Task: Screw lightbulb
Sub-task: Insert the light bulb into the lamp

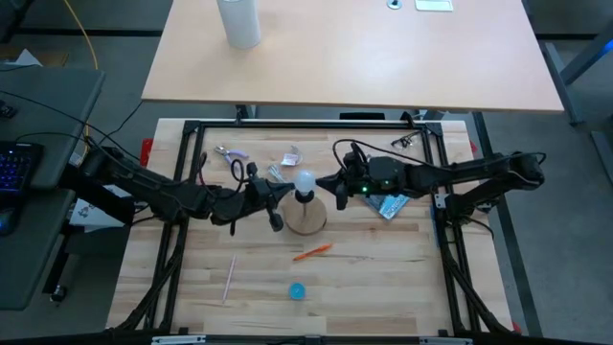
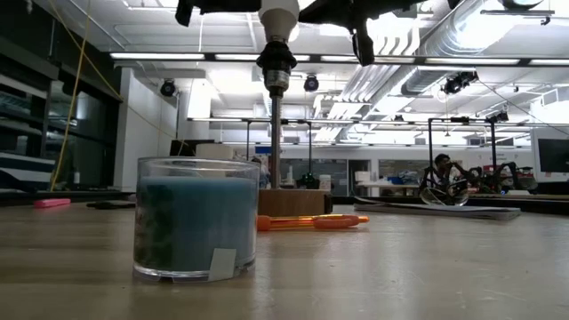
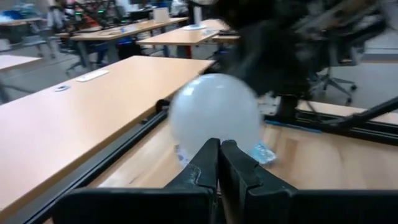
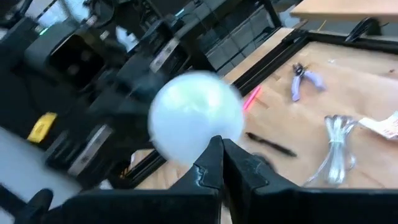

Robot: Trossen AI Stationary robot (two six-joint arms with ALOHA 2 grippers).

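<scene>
The white lightbulb (image 1: 305, 180) sits upright in a dark socket (image 2: 276, 59) on a thin stem above the round wooden base (image 1: 306, 220). My left gripper (image 1: 282, 195) reaches in level from the table's left, shut, with its tips (image 3: 219, 145) at the bulb's glass (image 3: 214, 112). My right gripper (image 1: 336, 189) reaches in level from the right, also shut, with its tips (image 4: 217, 143) at the opposite side of the bulb (image 4: 196, 115). My left gripper's shut fingertips (image 3: 210, 149) stand level against the lower part of the bulb's glass (image 3: 214, 134) on its left side; I cannot tell whether they touch. My right gripper's shut fingertips (image 4: 214, 149) stand likewise at the lower glass (image 4: 199, 146) on the right side; whether they touch cannot be told.
Purple pliers (image 1: 230, 153) and a coiled cable (image 1: 287, 158) lie behind the base, a blue packet (image 1: 391, 206) to its right. An orange pen (image 1: 312, 252), a pink stick (image 1: 229, 278) and a blue jar (image 2: 196, 218) lie nearer. A white cylinder (image 1: 239, 21) stands on the far desk.
</scene>
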